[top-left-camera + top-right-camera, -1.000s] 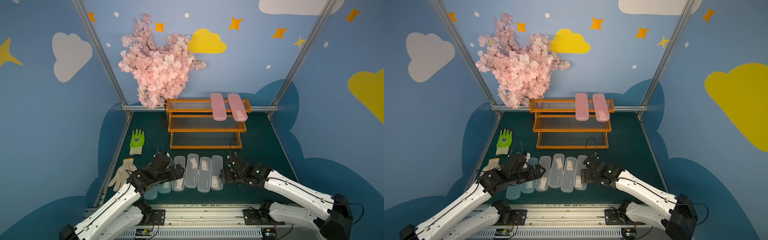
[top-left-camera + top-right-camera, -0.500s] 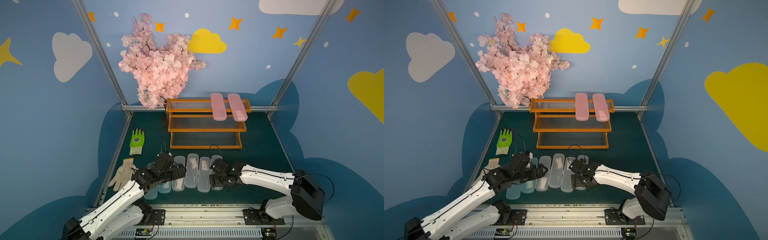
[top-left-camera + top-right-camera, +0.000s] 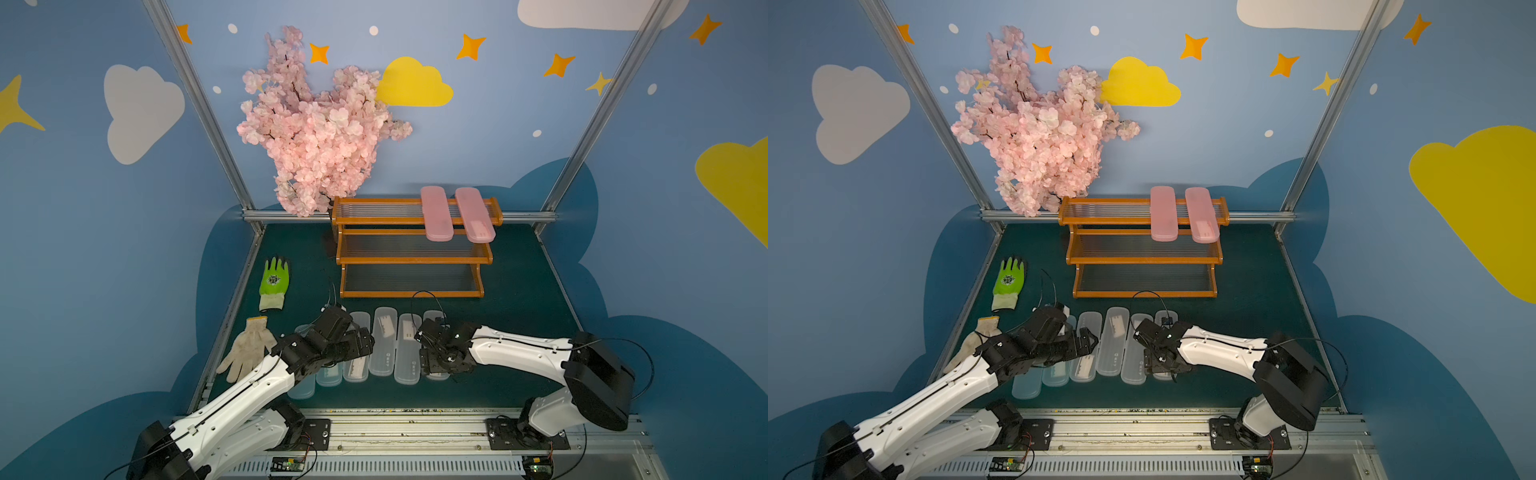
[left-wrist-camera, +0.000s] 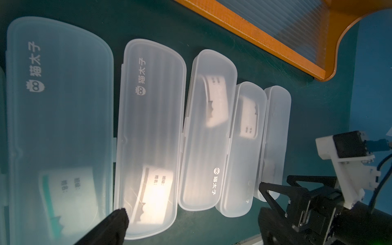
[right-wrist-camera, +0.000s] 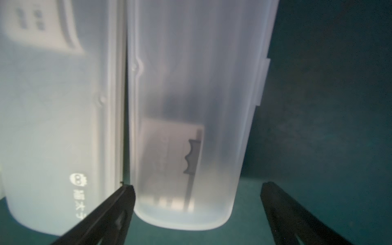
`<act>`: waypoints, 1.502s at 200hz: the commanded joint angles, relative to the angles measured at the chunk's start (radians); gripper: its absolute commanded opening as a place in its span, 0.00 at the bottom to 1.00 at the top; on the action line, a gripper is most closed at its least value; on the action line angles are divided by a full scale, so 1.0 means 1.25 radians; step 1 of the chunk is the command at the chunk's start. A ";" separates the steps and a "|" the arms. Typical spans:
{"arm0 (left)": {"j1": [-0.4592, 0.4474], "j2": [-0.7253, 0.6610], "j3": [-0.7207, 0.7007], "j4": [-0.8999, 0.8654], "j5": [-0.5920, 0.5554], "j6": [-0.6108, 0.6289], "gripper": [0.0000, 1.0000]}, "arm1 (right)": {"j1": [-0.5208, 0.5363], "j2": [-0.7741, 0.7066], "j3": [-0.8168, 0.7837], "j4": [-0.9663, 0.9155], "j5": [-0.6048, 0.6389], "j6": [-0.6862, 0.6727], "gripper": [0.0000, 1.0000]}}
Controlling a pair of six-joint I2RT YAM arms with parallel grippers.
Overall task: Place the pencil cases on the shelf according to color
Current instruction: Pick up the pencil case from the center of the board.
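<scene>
Fingers [image 5: 106, 212] of the right gripper [image 5: 197, 185] stand wide, empty, astride a frosted round-ended case [image 5: 191, 95] beside its neighbour [image 5: 53, 106]. Left gripper [image 3: 362, 344]: cannot tell.

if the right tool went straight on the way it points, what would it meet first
Probably the clear pencil case at the row's end: the open right tool straddles its rounded end; depth unclear.
</scene>
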 commanded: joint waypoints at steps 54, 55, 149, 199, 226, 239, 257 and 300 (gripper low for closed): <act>-0.004 -0.025 0.015 -0.001 -0.021 0.000 1.00 | 0.003 -0.187 -0.118 -0.009 -0.015 -0.040 0.99; -0.005 -0.025 0.015 -0.001 -0.022 0.000 1.00 | 0.003 -0.188 -0.119 -0.008 -0.016 -0.040 0.99; -0.004 -0.095 -0.004 -0.046 -0.053 0.005 1.00 | 0.057 -0.060 -0.065 -0.016 0.031 0.020 0.99; -0.005 -0.118 -0.010 -0.057 -0.066 0.010 1.00 | 0.054 -0.030 -0.078 0.033 0.035 0.044 0.96; -0.005 -0.108 -0.008 -0.047 -0.061 0.011 1.00 | 0.055 -0.028 -0.108 0.072 0.034 0.051 0.92; -0.005 -0.099 -0.007 -0.042 -0.056 0.011 1.00 | 0.055 -0.026 -0.117 0.078 0.039 0.062 0.91; -0.005 -0.088 -0.007 -0.037 -0.049 0.009 1.00 | 0.057 -0.024 -0.123 0.079 0.045 0.075 0.87; -0.005 -0.083 -0.004 -0.030 -0.048 0.007 1.00 | 0.058 -0.056 -0.168 0.090 0.065 0.089 0.72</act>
